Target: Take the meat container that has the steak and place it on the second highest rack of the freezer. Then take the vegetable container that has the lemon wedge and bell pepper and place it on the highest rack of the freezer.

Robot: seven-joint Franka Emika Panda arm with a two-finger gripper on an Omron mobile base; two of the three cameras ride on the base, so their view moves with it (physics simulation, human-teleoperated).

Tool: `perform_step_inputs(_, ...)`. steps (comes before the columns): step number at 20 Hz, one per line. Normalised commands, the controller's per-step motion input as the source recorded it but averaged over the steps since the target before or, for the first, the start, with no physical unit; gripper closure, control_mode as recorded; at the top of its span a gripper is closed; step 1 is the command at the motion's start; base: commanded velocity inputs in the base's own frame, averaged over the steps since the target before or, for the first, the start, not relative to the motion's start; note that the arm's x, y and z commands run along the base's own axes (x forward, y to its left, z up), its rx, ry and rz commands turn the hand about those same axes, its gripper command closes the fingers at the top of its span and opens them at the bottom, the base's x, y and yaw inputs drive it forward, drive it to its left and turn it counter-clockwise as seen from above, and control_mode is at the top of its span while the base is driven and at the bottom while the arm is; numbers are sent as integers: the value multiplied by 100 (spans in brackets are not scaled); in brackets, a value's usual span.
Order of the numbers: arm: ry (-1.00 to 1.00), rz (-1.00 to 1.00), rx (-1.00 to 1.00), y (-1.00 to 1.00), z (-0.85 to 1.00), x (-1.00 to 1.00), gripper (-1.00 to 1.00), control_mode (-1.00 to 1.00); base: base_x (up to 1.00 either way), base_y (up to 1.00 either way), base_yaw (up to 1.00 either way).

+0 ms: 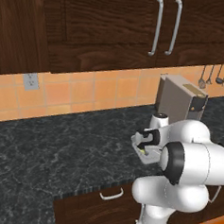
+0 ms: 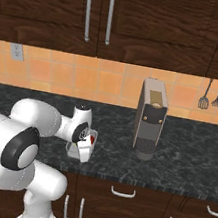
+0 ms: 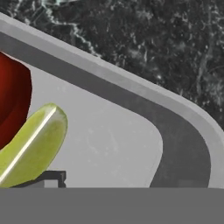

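Because the claw (image 2: 80, 149) hangs very close over the vegetable container (image 3: 131, 144) on the dark counter (image 1: 45, 142), the step in hand seems to be the grasp of this tray. In the hand view the lemon wedge (image 3: 33, 146) lies directly in front of one finger tip, and the bell pepper (image 3: 13, 103) sits just behind it, touching it. The grey rim of the tray curves away to the far side of the claw.

Whether the jaws are open or already pressing on something, I cannot tell. The fingers are hidden behind the hand in both base views, and only a small dark piece of one tip shows in the hand view.

To do this step well, I think the fingers should close on the tray wall and not on the lemon wedge, which lies very near the tip. A level lift would then keep both pieces inside.

The arm covers much of the tray in the left base view. In the right base view the tray appears on both sides of the claw, with a red spot to its right. The grey machine (image 2: 151, 119) stands well apart, to the side of the claw.
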Motion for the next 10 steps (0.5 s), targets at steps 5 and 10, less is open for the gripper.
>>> perform_step_inputs(5,0,0,0,0,0,0,-100,-100,0,0,0)
perform_step_inputs(10,0,0,0,0,0,0,100,-100,0,0,0)
